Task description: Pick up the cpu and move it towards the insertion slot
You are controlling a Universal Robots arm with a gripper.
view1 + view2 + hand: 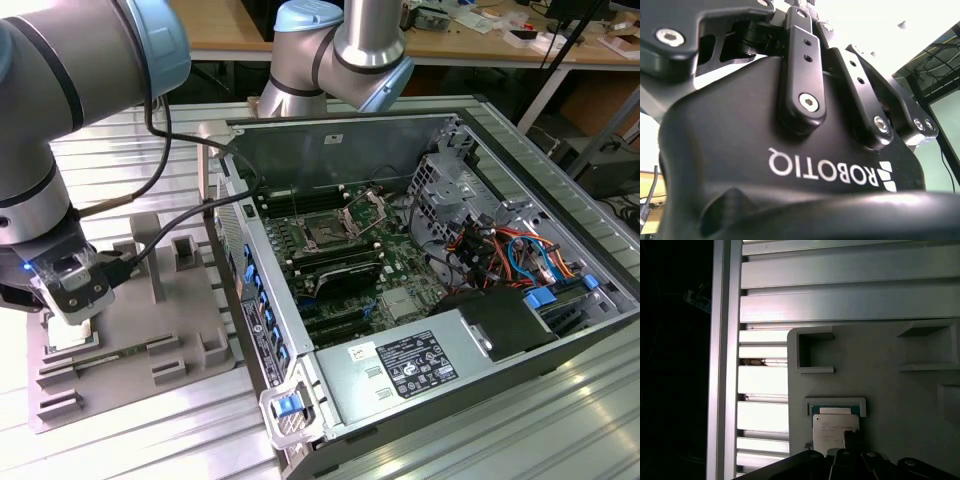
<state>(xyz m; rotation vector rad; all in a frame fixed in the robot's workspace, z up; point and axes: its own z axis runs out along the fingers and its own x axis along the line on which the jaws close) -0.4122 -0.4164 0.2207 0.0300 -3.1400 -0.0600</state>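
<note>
Exterior view, my gripper (72,305): low over the grey plastic fixture (185,325), at its end toward the exterior view's left
gripper state: closed, with nothing held
cpu (836,431): in the first wrist view it lies flat in a shallow framed recess of the fixture, silvery top up; a dark part of my tool overlaps its edge, and I cannot tell whether I touch it
insertion slot (323,237): on the motherboard (390,270) inside the open computer case (340,150), dark centre showing, its metal bracket (365,210) raised beside it; well apart from my gripper, toward the exterior view's right
fixture: rests on the slatted aluminium table (150,440), just beside the case
black cable (170,225): runs from my wrist across the fixture toward the case
second wrist view: the black body and linkage bars of my tool, seen close
</note>
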